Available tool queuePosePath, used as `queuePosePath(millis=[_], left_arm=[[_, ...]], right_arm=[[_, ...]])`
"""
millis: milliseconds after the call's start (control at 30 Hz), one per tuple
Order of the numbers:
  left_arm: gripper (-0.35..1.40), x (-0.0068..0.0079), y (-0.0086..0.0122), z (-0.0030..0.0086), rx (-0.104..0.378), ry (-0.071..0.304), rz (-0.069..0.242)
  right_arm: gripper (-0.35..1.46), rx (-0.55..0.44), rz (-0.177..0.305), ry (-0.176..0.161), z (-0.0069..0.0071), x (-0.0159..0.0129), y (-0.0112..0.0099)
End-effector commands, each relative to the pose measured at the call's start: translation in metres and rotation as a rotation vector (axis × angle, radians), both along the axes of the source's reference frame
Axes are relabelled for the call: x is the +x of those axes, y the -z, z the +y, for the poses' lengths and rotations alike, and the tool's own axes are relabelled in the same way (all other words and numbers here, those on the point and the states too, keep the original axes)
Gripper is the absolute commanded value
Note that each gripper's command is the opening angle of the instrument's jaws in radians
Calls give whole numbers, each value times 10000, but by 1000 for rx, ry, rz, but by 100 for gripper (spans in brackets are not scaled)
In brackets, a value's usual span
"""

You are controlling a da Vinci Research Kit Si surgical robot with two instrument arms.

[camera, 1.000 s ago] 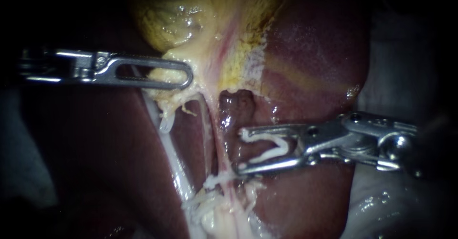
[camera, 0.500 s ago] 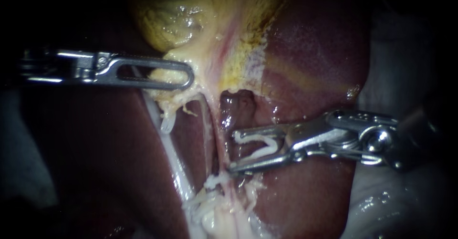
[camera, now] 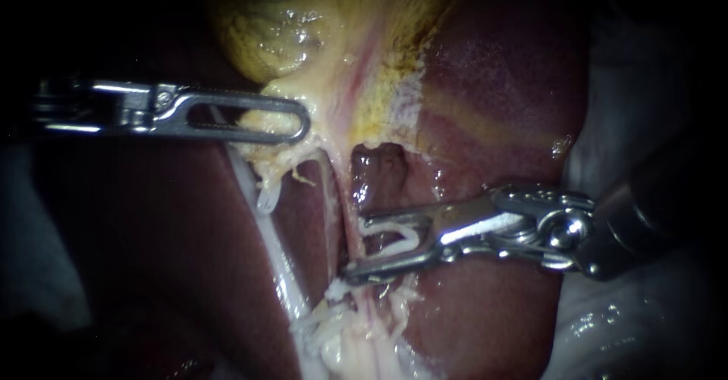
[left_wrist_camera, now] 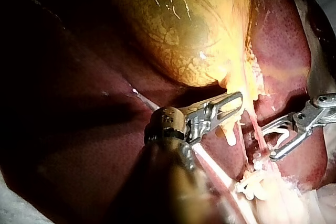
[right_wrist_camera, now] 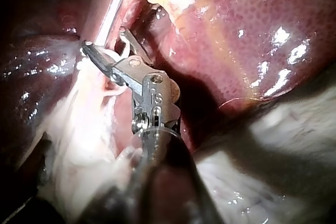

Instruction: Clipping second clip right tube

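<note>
My left instrument [camera: 297, 120] comes in level from the left, its jaws shut on the yellow tissue at the gallbladder's [camera: 303, 23] lower end and holding it up; the left wrist view shows the same grip [left_wrist_camera: 234, 103]. Below it the pinkish right tube [camera: 349, 224] runs down to frayed white tissue [camera: 341, 334]. My right instrument [camera: 355, 247] reaches in from the right. Its jaws stand wide apart with a white clip [camera: 394, 237] seated between them, touching both. The jaw tips lie at the tube, one above and one below, also in the left wrist view [left_wrist_camera: 266, 142].
A pale white left tube [camera: 274, 255] slants down beside the right one, with a thin white strand [camera: 327, 198] between them. Dark red liver [camera: 500, 84] surrounds the site. In the right wrist view, the jaws [right_wrist_camera: 103, 38] lie against whitish tissue [right_wrist_camera: 84, 129].
My right instrument has slid leftwards with the clip, from clear of the tube to having its jaw tips at it. My left instrument and the gallbladder have stayed put.
</note>
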State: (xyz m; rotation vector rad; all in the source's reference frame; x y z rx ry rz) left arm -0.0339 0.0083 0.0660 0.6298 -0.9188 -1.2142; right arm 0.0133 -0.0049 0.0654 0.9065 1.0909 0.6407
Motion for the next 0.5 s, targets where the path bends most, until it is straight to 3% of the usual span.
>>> queuePosePath(millis=[33, 500], left_arm=[[-35, 0, 0, 0, 0, 0, 0], [-35, -1, 0, 0, 0, 1, 0]], right_arm=[[44, 5, 4, -1, -1, 1, 0], [42, 74, 90, 7, -17, 19, -11]])
